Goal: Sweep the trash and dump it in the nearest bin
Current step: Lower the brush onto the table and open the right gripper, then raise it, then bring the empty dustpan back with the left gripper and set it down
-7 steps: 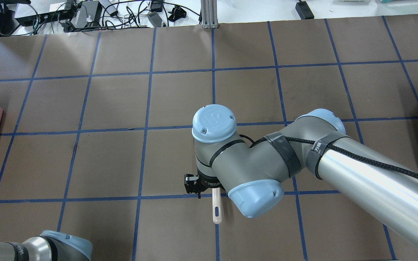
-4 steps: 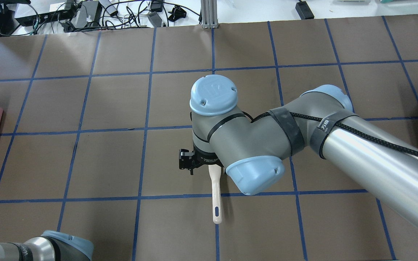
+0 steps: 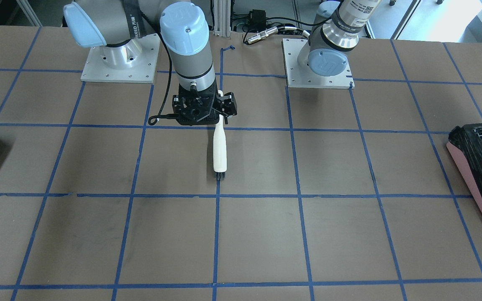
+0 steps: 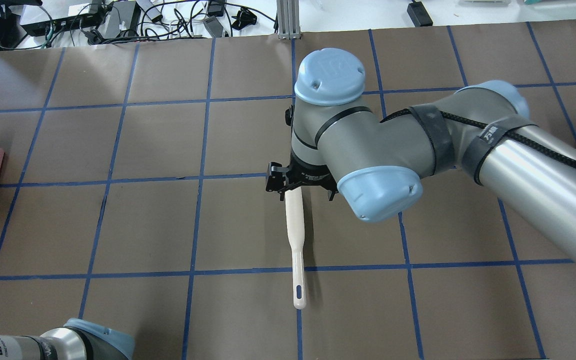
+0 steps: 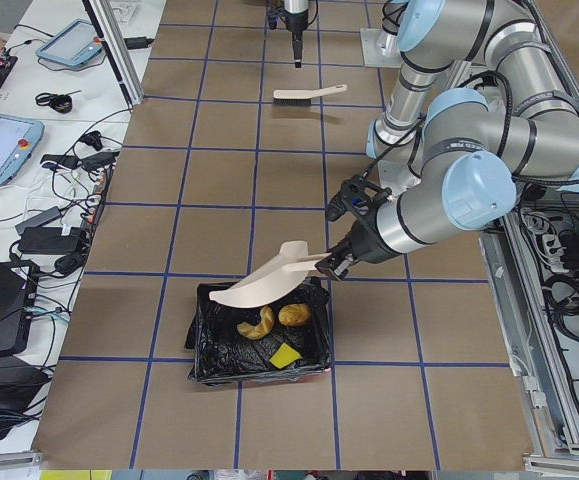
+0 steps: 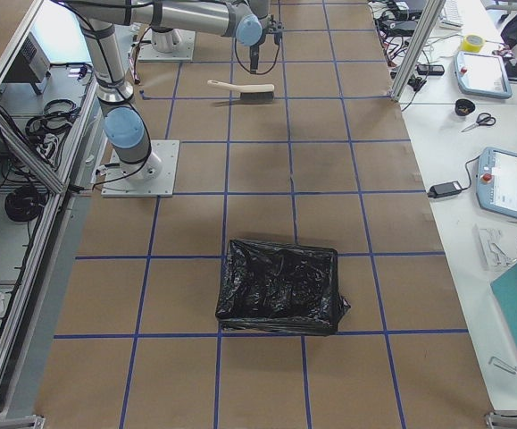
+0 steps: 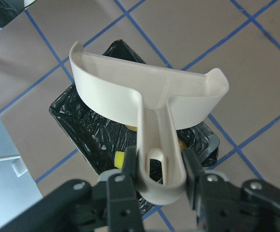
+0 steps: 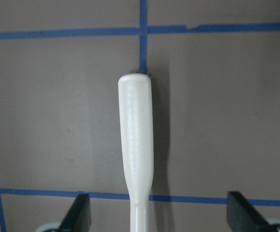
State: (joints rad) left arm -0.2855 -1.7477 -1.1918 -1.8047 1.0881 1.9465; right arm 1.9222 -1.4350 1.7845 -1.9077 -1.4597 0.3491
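Observation:
The trash lies inside the pink-sided bin (image 5: 209,340): a pale crescent (image 5: 259,325), an orange-brown lump (image 5: 294,315) and a yellow wedge (image 5: 287,354). My left gripper (image 7: 159,166) is shut on the handle of a cream dustpan (image 7: 144,96), held tilted over the bin (image 7: 77,121). This also shows in the exterior left view (image 5: 344,262). A cream brush (image 4: 295,240) lies flat on the table. My right gripper (image 8: 160,212) hovers open over the brush (image 8: 136,140), its fingers apart on either side and not touching it.
A second container covered in a black bag (image 6: 280,286) stands at the table's right end. The pink bin (image 3: 469,184) is at the left end. Both arm bases (image 3: 119,58) stand at the table's near edge. Cables and electronics (image 4: 93,20) lie beyond the far edge.
My right arm has moved away from the robot's base along the brush, uncovering more of its handle. The brush has stayed where it lay.

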